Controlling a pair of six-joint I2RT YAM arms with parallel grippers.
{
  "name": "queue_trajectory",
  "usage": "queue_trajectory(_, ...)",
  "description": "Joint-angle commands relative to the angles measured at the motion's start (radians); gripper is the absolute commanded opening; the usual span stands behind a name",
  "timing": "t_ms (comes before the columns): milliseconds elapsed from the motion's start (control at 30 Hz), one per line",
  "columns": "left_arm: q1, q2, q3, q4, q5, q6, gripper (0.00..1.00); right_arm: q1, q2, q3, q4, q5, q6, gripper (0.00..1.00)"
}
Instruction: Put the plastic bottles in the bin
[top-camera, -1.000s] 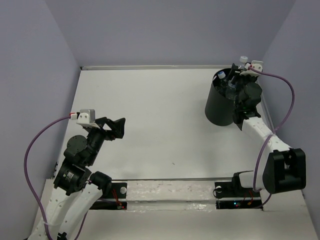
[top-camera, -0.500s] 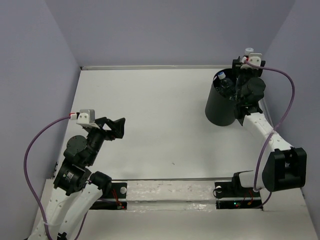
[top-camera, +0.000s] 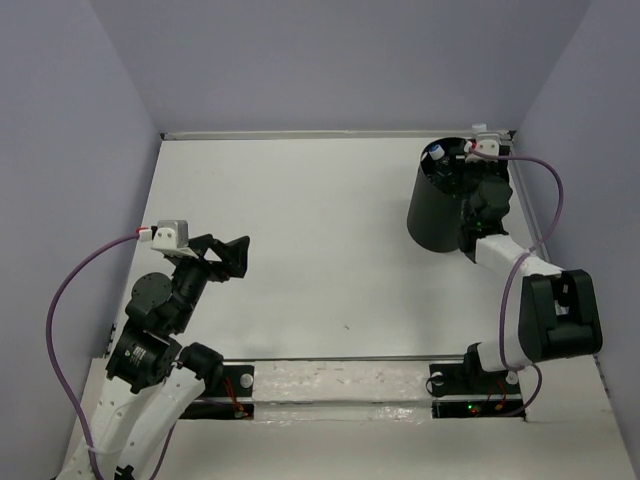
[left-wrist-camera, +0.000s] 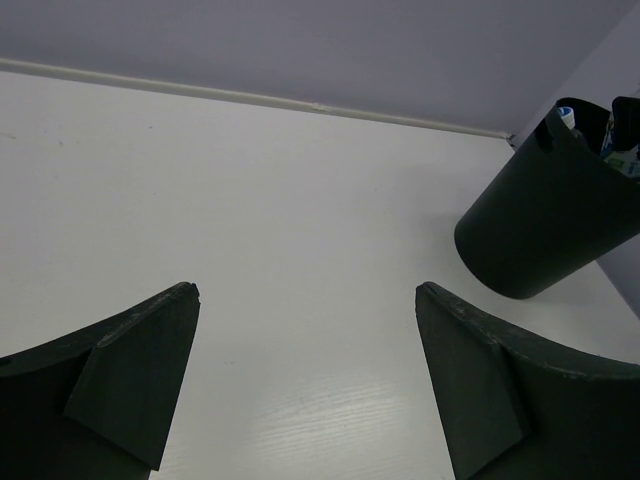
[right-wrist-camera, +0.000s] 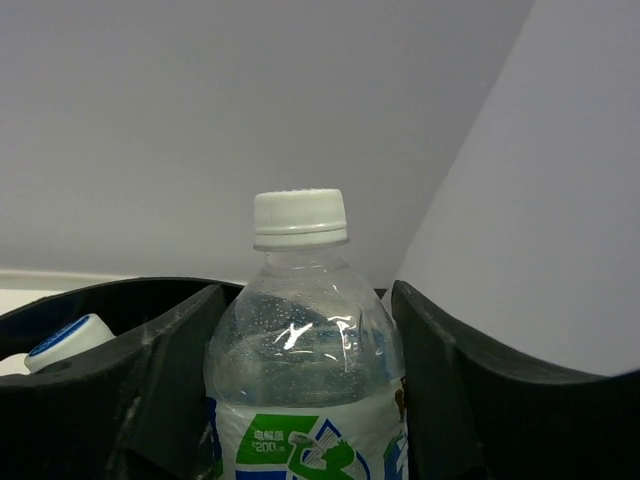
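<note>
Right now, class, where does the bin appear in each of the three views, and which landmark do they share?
Top external: bin upper right, under the right arm.
Left wrist: bin upper right, beyond the open left fingers.
Right wrist: only its rim, lower left, behind the right fingers gripping a bottle.
Shared landmark: the blue-topped cap inside the bin.

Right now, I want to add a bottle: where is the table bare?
Bare: the table from the left gripper across to the bin. Crowded: the far right corner, where the right gripper holds a bottle at the bin.
</note>
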Motion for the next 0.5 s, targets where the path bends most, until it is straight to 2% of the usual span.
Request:
queue_trajectory(0, -0.003, -0.008, 0.007, 0.03, -0.003, 0.013, 0.99, 0.007, -0.041, 0.037, -0.162, 0.013, 0.141, 0.85)
queue_trajectory(133, -0.003, -0.01, 0.007, 0.03, -0.003, 0.012, 0.99, 0.007, -0.103, 0.094, -0.291, 0.001, 0.19, 0.98)
queue_trajectory(267, -0.003, -0.007, 0.007, 0.031, -0.001, 0.011, 0.99, 0.007, -0.164, 0.166, -0.449, -0.042, 0.235, 1.0)
queue_trajectory(467, -0.005, -0.013, 0.008, 0.03, -0.009, 0.009, 0.99, 0.007, -0.284, 0.214, -0.568, -0.135, 0.345, 1.0)
